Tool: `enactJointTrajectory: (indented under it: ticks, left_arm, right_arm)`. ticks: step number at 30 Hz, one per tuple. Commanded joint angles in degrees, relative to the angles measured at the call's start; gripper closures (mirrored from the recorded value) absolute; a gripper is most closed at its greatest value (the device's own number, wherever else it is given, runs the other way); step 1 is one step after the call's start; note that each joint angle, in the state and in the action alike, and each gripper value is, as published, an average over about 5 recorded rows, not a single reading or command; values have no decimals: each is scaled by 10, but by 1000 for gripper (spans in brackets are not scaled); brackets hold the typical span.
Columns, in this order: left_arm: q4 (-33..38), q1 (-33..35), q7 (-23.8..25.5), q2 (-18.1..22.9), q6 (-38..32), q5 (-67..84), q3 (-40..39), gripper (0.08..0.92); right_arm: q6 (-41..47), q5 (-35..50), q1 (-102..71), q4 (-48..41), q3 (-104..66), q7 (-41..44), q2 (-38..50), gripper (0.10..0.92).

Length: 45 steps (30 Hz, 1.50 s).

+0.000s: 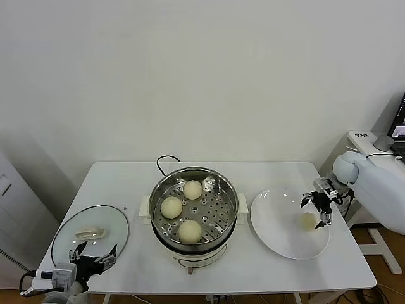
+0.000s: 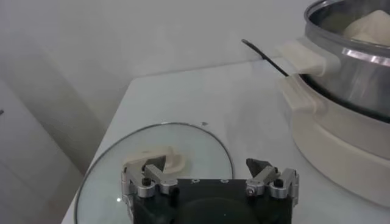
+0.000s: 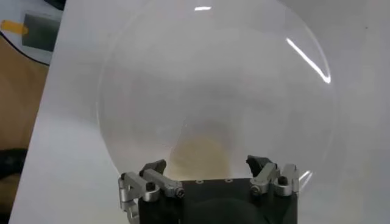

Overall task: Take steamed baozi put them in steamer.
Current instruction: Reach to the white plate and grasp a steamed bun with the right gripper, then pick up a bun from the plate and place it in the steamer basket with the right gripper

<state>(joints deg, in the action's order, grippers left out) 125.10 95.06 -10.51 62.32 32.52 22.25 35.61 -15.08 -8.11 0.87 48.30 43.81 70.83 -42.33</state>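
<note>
Our right gripper (image 1: 318,212) hovers with fingers spread over the last baozi (image 1: 308,220) on the white plate (image 1: 278,237), while three buns sit in the steamer (image 1: 224,183), left gripper (image 1: 93,261) parked, apart.

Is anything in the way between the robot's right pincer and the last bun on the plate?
Nothing visible is. The right pincer hangs open right above the last baozi on the white plate. The way to the steamer looks free too: its glass lid lies off on the table's far left side.
</note>
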Motion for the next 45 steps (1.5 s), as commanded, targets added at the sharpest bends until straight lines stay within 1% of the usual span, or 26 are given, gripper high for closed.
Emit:
enactJointTrajectory:
  ticks: [1,4,6,13,15,17,21,26,30,34,38,45]
  left_arm:
    - [0,1,0,1,0,0,0,177]
    - [0,1,0,0,0,0,0,177]
    - [-1,1,0,0,0,0,0,177]
    - [-1,-2,0,-1,2,-1,-2,177]
    - [0,-2,-1,-1,3,-1,-2,177]
    - [0,-1,-1,-1,3,-1,-1,177]
    - [1,1,-1,0,3,-2,-1,177]
    - [4,1,-2,0,3,-3,-2,177]
    - [5,0,-2,0,4,-4,-3,177]
    - [3,-2,-2,0,3,-4,-6,177]
    - [2,-4,-2,-1,3,-5,-8,177]
    - [2,-5,-2,-2,2,-5,-11,177]
  right_arm:
    - [9,-36,-36,-24,-35,-13,-14,204]
    - [16,-42,-42,-27,-43,-13,-15,224]
    - [20,-43,-45,-28,-48,-13,-15,259]
    - [32,-27,-47,-27,-59,-8,-14,413]
    - [38,-8,-38,-19,-47,-3,-6,474]
    - [50,22,-16,-3,-17,1,9,551]
    - [92,109,66,57,85,4,54,635]
    - [143,208,238,135,253,9,95,651]
    - [166,280,367,187,366,14,96,652]
    - [197,355,476,228,451,8,69,652]
    - [238,426,546,263,508,-9,21,652]
    - [302,542,599,313,545,-52,-57,652]
